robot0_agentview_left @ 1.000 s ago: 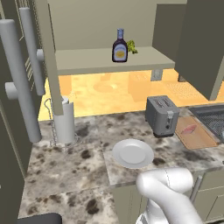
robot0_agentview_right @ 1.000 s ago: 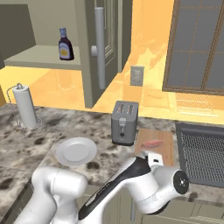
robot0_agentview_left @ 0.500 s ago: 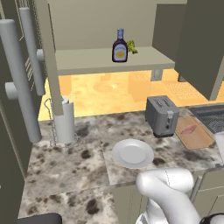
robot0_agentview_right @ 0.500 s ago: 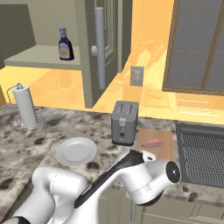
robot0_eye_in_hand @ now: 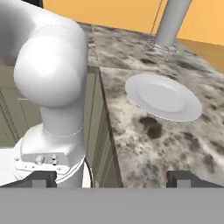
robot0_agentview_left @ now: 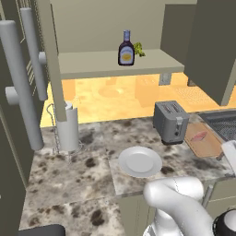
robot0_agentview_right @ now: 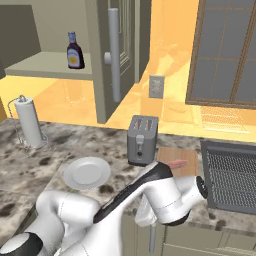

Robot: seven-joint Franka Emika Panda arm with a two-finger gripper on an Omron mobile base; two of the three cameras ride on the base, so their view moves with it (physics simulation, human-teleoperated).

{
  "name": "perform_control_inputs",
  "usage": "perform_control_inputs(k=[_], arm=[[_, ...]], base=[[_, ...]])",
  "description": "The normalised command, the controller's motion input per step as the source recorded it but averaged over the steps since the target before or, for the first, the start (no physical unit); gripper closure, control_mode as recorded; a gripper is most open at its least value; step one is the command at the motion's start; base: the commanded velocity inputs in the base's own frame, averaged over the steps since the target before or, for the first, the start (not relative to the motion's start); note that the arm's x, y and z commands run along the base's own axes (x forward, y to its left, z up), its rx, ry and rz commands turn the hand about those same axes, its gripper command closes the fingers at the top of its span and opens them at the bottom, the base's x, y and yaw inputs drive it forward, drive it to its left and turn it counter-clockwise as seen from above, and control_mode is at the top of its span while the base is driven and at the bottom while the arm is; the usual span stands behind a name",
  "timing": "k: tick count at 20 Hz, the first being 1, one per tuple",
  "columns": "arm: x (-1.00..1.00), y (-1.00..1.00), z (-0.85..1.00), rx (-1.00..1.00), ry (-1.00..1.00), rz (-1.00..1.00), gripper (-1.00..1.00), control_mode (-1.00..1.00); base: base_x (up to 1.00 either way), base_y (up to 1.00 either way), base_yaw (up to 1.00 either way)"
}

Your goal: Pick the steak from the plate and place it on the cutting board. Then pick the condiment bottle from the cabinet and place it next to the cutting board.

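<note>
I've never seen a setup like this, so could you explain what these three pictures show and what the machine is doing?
It is a white robot arm in a simulated kitchen. Two cameras ride behind it, left and right; the third sits on its hand. On the counter lie an empty plate, a toaster and a cutting board with the steak already on it. The condiment bottle waits on the cabinet shelf. The gripper is open, holding nothing.

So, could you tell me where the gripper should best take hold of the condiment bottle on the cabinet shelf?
Probably around the condiment bottle body at its label, coming in level from the open front of the cabinet. It stands upright near the shelf's front edge, and its neck is narrow.
</note>
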Motion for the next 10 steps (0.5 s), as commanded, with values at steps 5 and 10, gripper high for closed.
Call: perform_control_inputs(k=[5, 10], arm=[[-0.30, 0.00, 0.36, 0.28, 0.05, 0.00, -1.00, -1.00], [-0.31, 0.00, 0.54, 0.30, 0.02, 0.00, -1.00, -1.00]], base=[[0.00, 0.00, 0.00], [0.00, 0.00, 0.00]])
